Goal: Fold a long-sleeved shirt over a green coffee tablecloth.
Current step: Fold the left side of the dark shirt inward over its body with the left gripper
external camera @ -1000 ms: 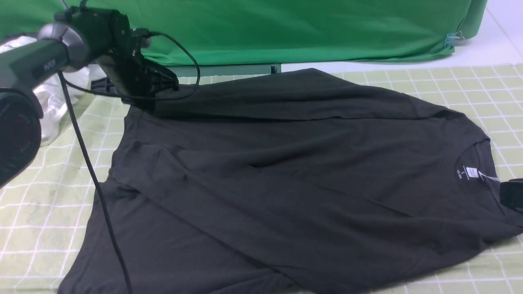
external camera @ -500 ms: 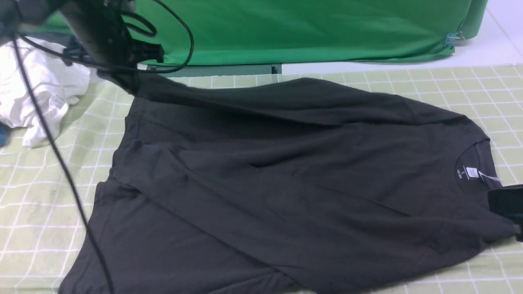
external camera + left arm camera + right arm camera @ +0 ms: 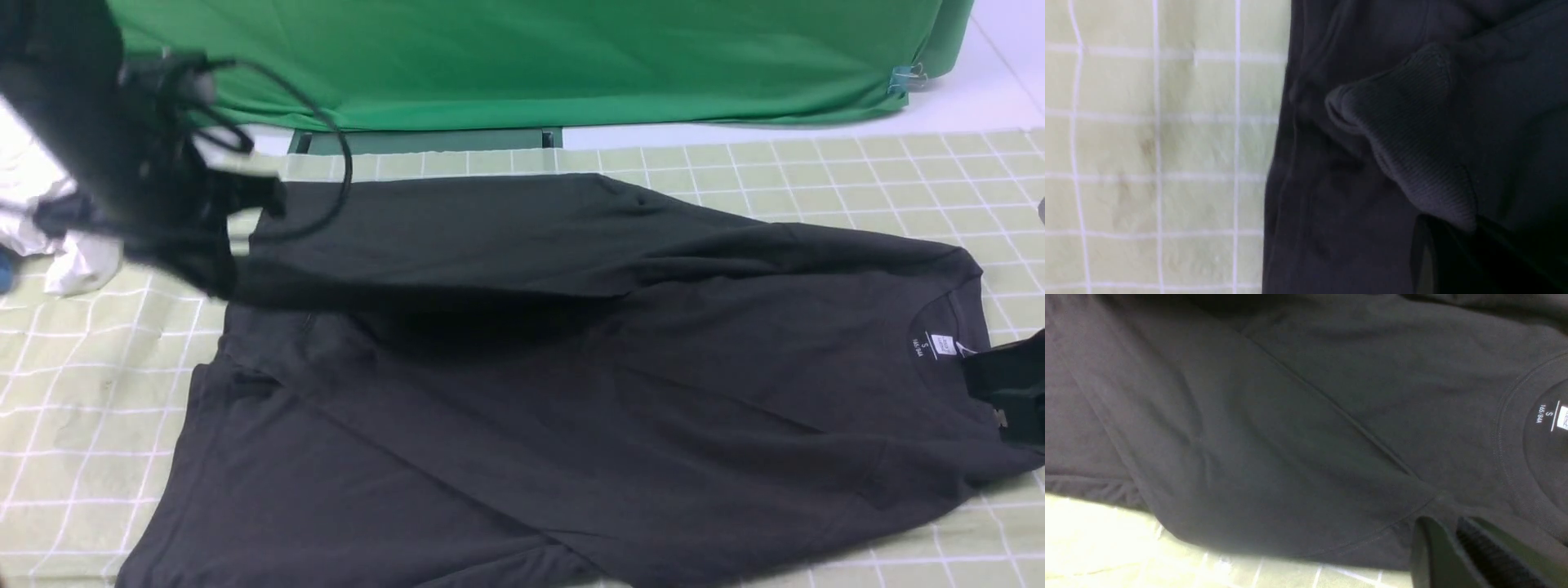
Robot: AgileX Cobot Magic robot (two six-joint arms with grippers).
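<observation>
- Since a second ago, my left gripper (image 3: 214,273) has swung from the far-left corner toward me. It has dragged the far sleeve of the long-sleeved shirt (image 3: 571,392) across the body. My right gripper (image 3: 1000,392) has edged in by the collar.
- Front view: the shirt lies spread on the green coffee tablecloth (image 3: 82,408), collar to my right, hem to my left. A white garment (image 3: 77,261) sits beyond my left arm.
- Left wrist view: that gripper is clamped tight on the ribbed cuff (image 3: 1404,134), which hangs over the shirt's edge.
- Right wrist view: the jaws stand nearly together near the neck label (image 3: 1562,418), and the cloth lies smooth beneath them. I judge it empty, hovering above the shirt.
- Progress: early, I think. One sleeve seems already laid diagonally across the body and the other is mid-carry. Every body fold is still left.
</observation>
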